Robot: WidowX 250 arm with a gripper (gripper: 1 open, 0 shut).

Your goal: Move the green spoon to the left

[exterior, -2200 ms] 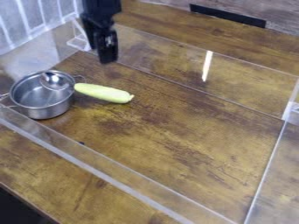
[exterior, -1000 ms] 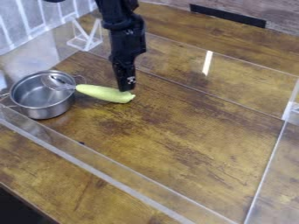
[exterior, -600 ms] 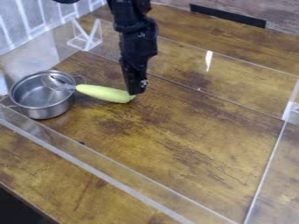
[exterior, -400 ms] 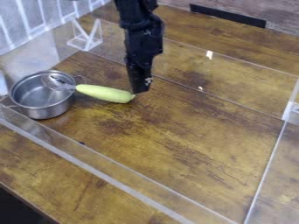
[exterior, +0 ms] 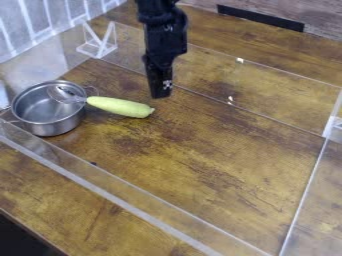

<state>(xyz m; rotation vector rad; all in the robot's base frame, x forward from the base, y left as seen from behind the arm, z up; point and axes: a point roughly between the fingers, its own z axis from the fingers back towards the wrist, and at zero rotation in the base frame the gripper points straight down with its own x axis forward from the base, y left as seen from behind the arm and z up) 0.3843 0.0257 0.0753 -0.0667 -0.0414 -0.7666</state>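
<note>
- Since the earlier frame, the gripper (exterior: 160,91) is seen lifted slightly off the green spoon (exterior: 118,105).
- Jaws are pressed together, empty.
- Spoon is shown lying lower-left of the gripper, its bowl over the pot (exterior: 44,110).

Yellow-green spoon handle (exterior: 120,106), steel-grey pot (exterior: 46,110)

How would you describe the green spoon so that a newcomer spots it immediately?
Start at the steel pot on the left of the wooden table. The green spoon lies flat, its silver bowl resting in the pot. Its thick yellow-green handle is the only brightly coloured thing there.
</note>
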